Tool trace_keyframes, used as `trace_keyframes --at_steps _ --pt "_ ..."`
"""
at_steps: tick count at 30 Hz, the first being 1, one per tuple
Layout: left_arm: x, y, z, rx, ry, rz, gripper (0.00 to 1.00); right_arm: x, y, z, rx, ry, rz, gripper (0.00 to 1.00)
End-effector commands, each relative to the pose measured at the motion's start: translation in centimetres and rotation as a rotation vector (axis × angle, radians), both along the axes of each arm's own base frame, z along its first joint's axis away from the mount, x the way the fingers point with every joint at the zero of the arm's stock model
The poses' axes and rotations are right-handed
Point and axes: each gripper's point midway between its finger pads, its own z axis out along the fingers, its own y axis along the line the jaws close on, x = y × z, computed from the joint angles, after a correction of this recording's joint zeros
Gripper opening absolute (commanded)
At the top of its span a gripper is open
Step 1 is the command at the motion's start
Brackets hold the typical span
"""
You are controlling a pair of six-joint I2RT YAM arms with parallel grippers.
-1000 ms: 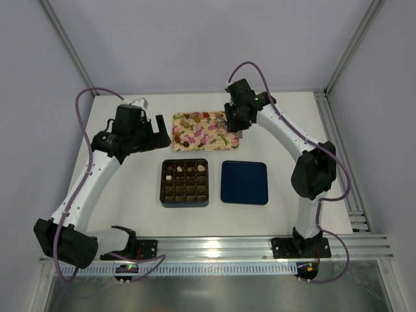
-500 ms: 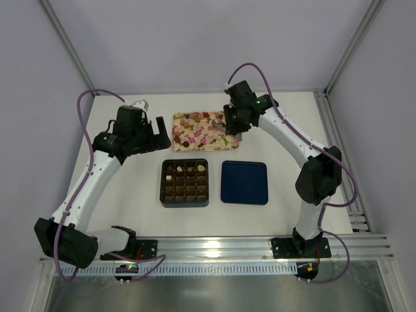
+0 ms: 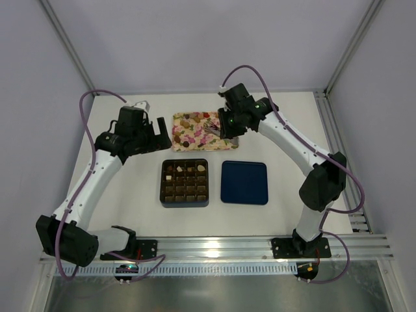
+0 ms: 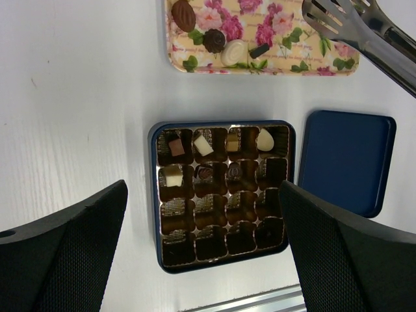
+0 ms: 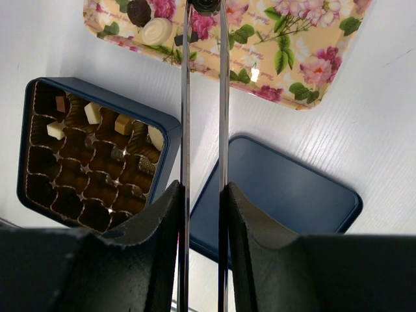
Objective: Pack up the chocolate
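Several chocolates [image 4: 214, 40] lie on a floral tray [image 3: 195, 140] at the far middle; more sit in the top two rows of the dark 4x4 box [image 3: 184, 195], also seen from the left wrist [image 4: 152, 195]. My right gripper [image 5: 203, 195] is shut on metal tongs [image 5: 184, 97]. The tong tips pinch a dark chocolate [image 5: 207, 5] over the tray [image 5: 292, 45]. The tongs show in the left wrist view [image 4: 351, 26] at top right. My left gripper [image 4: 203, 185] is open and empty, held up just beyond the box's far left corner.
The flat navy lid [image 3: 244, 182] lies right of the box, also in both wrist views [image 4: 344, 162] [image 5: 286, 188]. A metal rail runs along the table's near edge.
My right arm has swung left, carrying the tong tips from the tray's right edge toward its middle. The left arm has hardly moved.
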Motion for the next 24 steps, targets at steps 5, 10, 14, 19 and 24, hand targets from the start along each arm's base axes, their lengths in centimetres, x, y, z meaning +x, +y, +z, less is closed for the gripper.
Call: trace_keyframes --at_steps 5,10,14,19,24 --pt "1.1 -0.1 -0.2 -0.005 -0.029 0.005 0.96 -2.1 1.2 2.9 0.056 -0.035 0.040 0.31" --pt "1.3 -0.1 -0.6 -0.003 -0.027 0.010 0.96 -3.7 1.8 2.9 0.068 -0.016 0.068 0.31" --pt "1.4 -0.1 -1.0 -0.006 -0.025 0.014 0.96 -5.0 2.0 3.3 0.074 -0.007 0.085 0.31" --pt "1.5 -0.2 -1.6 -0.009 -0.017 0.016 0.96 -7.0 2.2 4.1 0.090 -0.005 0.107 0.31" --pt "1.5 -0.2 -1.9 -0.013 -0.016 0.015 0.96 -9.1 2.5 4.3 0.086 0.012 0.127 0.31"
